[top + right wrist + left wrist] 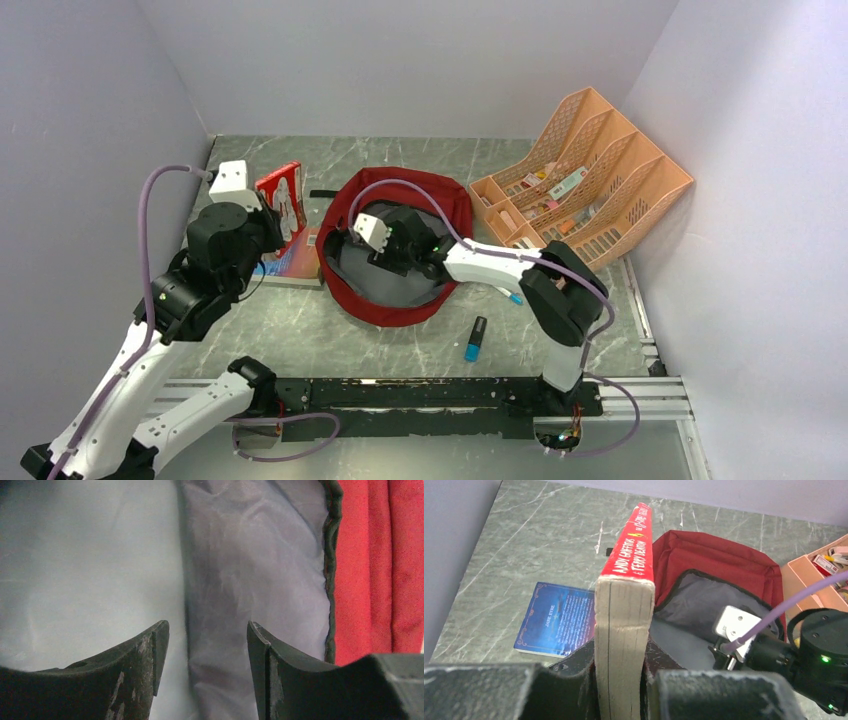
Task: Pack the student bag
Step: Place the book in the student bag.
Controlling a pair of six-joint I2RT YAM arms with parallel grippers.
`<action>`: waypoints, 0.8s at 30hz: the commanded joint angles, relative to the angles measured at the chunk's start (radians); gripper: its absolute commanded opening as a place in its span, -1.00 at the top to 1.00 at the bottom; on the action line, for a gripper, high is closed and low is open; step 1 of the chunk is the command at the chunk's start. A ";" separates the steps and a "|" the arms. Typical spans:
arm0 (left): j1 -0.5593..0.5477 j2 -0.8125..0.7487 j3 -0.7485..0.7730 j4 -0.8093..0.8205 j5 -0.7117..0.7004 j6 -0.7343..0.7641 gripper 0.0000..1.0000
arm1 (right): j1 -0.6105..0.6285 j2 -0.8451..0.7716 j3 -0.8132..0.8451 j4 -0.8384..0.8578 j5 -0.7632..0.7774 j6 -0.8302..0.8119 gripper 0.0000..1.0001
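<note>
Left gripper [623, 682], gripping the red book [626, 605] beside the student bag [724, 562], should slide it in after the right gripper [207, 650] (wide, empty) leaves.

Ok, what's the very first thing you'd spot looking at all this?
The big dark-red student bag lying open mid-table, grey lining showing. The right gripper dips into it with jaws open, while the left gripper holds a red book upright just left of it. A peach organiser sits at the back right.

student bag [385, 312] matt red cloth w/ smooth grey lining; organiser [640, 190] plastic mesh
</note>
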 commanded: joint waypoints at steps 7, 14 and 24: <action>0.001 -0.055 -0.005 0.012 -0.012 -0.029 0.90 | 0.019 0.122 0.086 0.058 0.133 -0.136 -0.34; 0.001 -0.060 -0.004 0.004 -0.014 -0.026 0.90 | 0.040 0.140 0.075 0.075 0.152 -0.172 -0.46; 0.001 -0.077 -0.007 -0.019 -0.025 -0.032 0.90 | 0.059 0.201 0.027 0.185 0.320 -0.300 -0.41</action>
